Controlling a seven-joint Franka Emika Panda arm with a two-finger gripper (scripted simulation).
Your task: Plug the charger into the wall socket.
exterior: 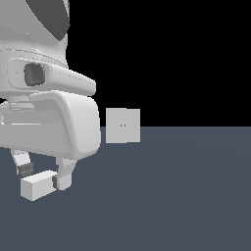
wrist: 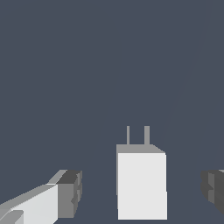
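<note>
The charger (exterior: pixel 37 187) is a small off-white block lying on the dark grey floor at the exterior view's lower left. In the wrist view the charger (wrist: pixel 141 184) shows two thin grey prongs (wrist: pixel 137 134) at its far end. My gripper (exterior: pixel 43 176) is open and straddles the block, with one finger on each side. In the wrist view the gripper (wrist: pixel 142 192) has clear gaps between the dark pads (wrist: pixel 71 192) and the block's sides. The wall socket (exterior: pixel 123 126) is a flat upright square panel with two tiny yellowish holes. It stands farther back, to the exterior view's right of the arm.
The arm's large white body (exterior: pixel 44 98) fills the exterior view's upper left. The dark grey floor (exterior: pixel 186 196) stretches across the exterior view's right, with black background behind the socket.
</note>
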